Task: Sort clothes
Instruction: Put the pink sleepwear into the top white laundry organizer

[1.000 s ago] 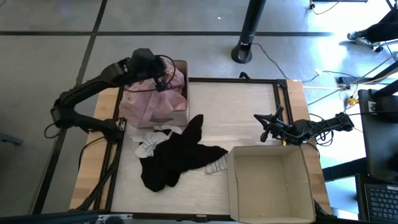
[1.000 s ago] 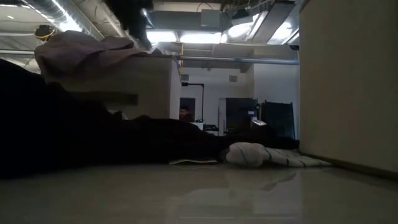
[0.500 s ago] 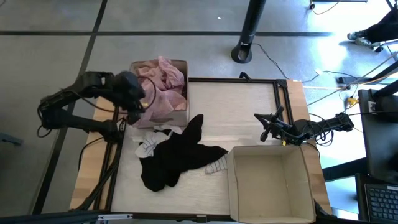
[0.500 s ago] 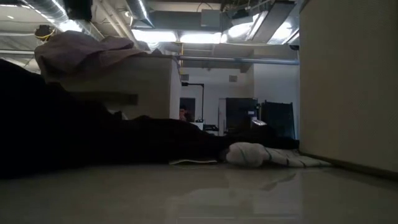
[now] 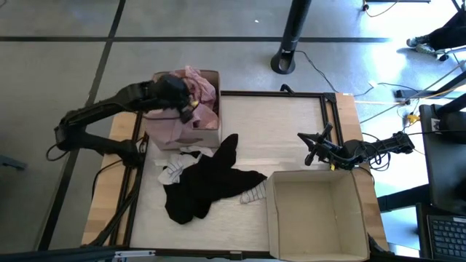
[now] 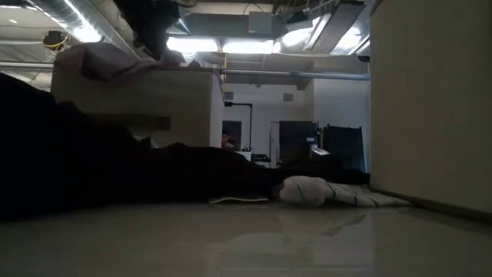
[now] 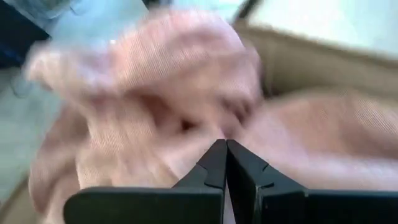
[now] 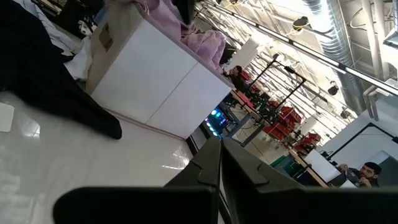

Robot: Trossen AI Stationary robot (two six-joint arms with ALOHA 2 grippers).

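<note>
A pale pink garment (image 5: 198,81) is heaped in the tan box (image 5: 207,136) at the table's far left, with one part draped over the box's near wall (image 5: 166,127). My left gripper (image 5: 187,109) is shut and stands on this heap (image 7: 155,93). Black garments (image 5: 204,182) lie spread on the table near the box. A white-striped piece (image 5: 254,193) and a white piece (image 5: 175,172) lie at their edges. My right gripper (image 5: 309,151) is shut and empty at the table's right; its fingers show closed in the right wrist view (image 8: 219,142). My left gripper presses its shut fingertips (image 7: 216,155) onto the top of the pink garment's heap (image 7: 186,132), coming from above and slanting toward the box. The garment lies slack in the box and over its wall. The very tips show in front of the cloth.
A larger open cardboard box (image 5: 317,212) stands at the table's near right, and its wall fills the right of the low view (image 6: 430,100). Bare table shows between the two boxes (image 5: 269,131). A pole base (image 5: 284,62) stands on the floor beyond the far edge.
My left gripper swung out toward the table's left edge, then came back over the far-left box and down onto the pink garment. The heap sits lower in the box than before.
</note>
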